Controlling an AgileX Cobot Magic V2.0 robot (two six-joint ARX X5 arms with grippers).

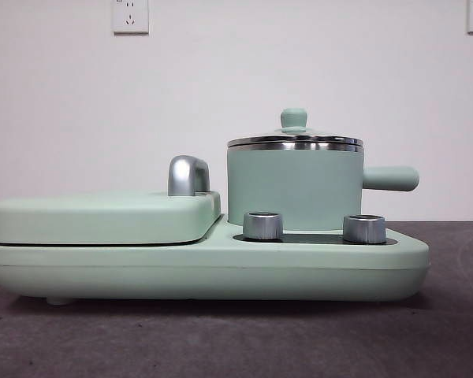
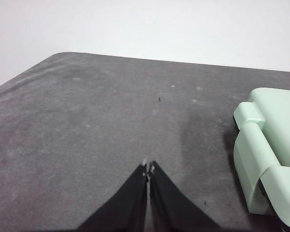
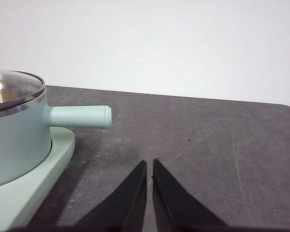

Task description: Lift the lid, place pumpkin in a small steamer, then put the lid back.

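The small steamer is a mint-green pot with a side handle, standing on the right half of a mint-green cooker base. The lid, steel-rimmed with a mint knob, sits on the pot. In the right wrist view the steamer and its glass lid appear to one side, and my right gripper is shut over bare table, apart from the handle. My left gripper is shut over the grey table, away from the cooker's end. The pumpkin is out of view.
A flat mint-green griddle cover with a steel handle takes up the cooker's left half. Two steel dials stand in front of the pot. Grey table surface stretches around the appliance, with a white wall behind.
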